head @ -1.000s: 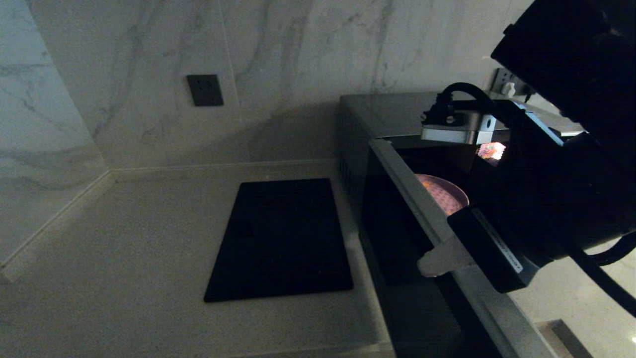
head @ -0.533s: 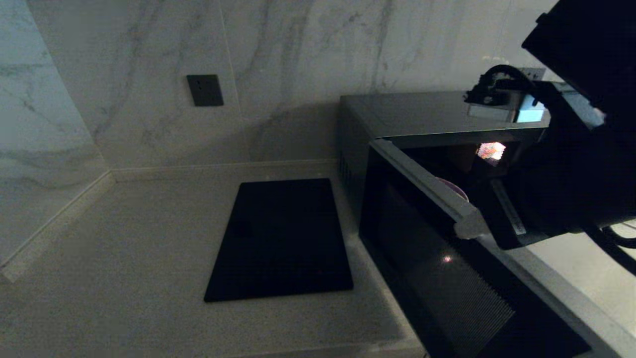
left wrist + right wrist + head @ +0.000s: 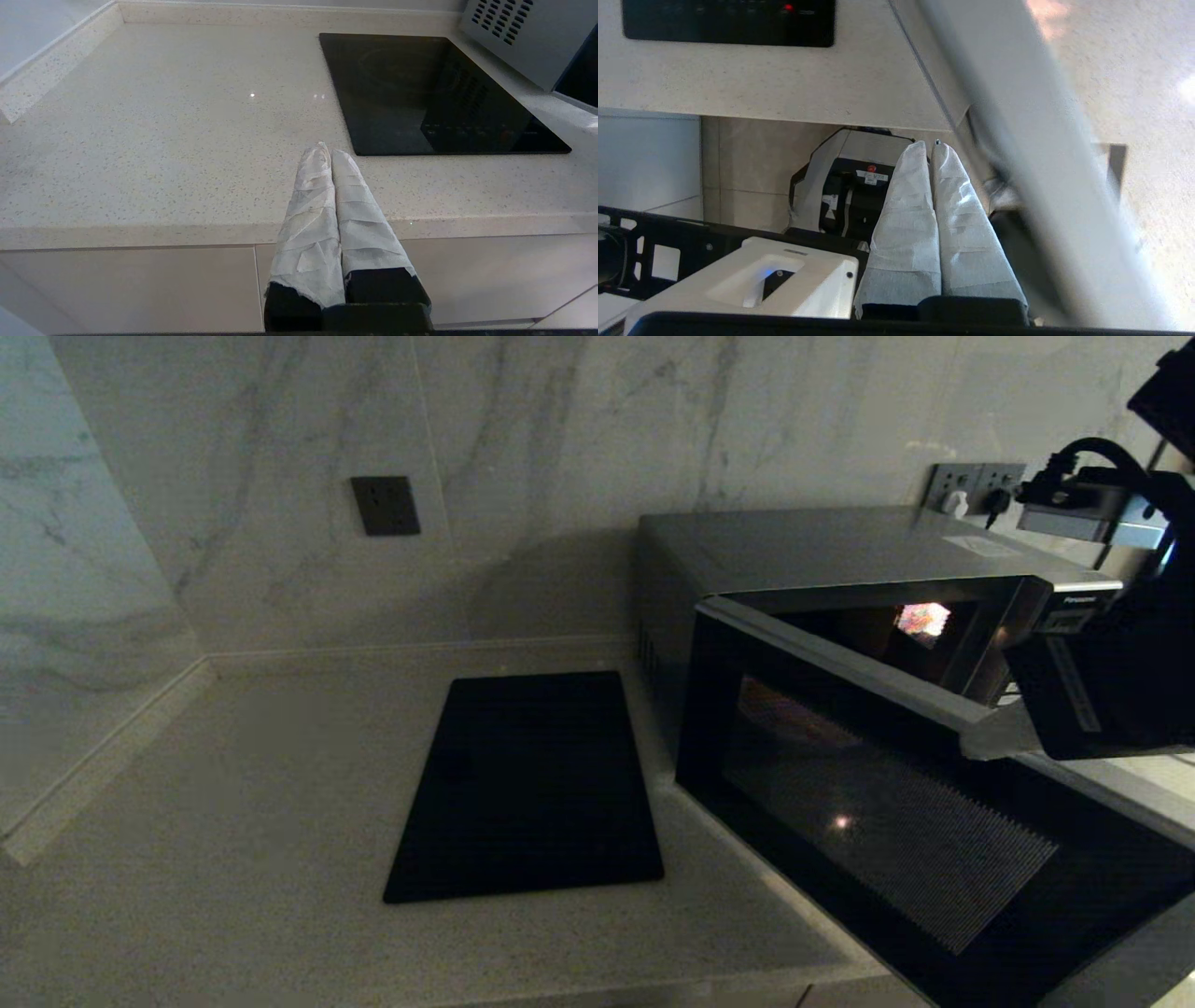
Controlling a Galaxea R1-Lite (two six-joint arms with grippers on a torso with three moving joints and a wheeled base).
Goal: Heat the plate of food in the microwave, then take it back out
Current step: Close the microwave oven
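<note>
a large silver-grey microwave (image 3: 794,546) sits on the pale speckled bench (image 3: 233,821), its dark glass door nearly closed. the right end effector (image 3: 994,737), fingers pressed together and empty, meets the door's free edge. best to push evenly until it latches. the plate of food shows only dimly behind the glass.

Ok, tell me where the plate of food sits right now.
In the head view the plate of food shows dimly through the dark glass door of the microwave, inside its cavity on the right of the counter, right of the black panel.

A pale speckled stone counter (image 3: 233,784) carries the microwave (image 3: 840,728) and, beside it, a flat black panel (image 3: 527,784).
</note>
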